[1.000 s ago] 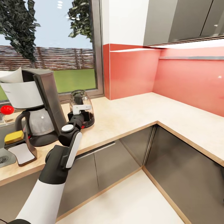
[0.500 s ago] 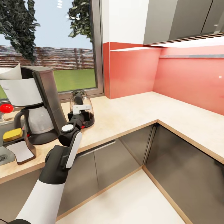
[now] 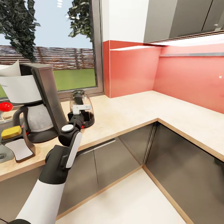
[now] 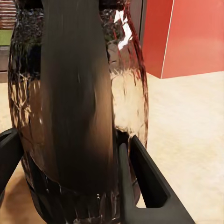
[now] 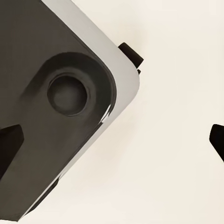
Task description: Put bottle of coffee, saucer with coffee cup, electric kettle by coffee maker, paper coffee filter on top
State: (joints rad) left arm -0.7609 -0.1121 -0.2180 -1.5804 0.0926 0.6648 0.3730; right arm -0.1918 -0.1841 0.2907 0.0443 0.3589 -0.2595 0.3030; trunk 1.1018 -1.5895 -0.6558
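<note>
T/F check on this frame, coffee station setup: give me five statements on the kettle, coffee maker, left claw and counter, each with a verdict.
1. The electric kettle stands on the countertop beside the coffee maker. True.
2. The left claw is at the kettle, one finger on each side of its black handle in the left wrist view. True.
3. The kettle lies on its side. False: it stands upright on its base.
4. A white paper filter sits on top of the coffee maker. True.
5. The wall behind the counter corner is blue. False: the backsplash is red.
</note>
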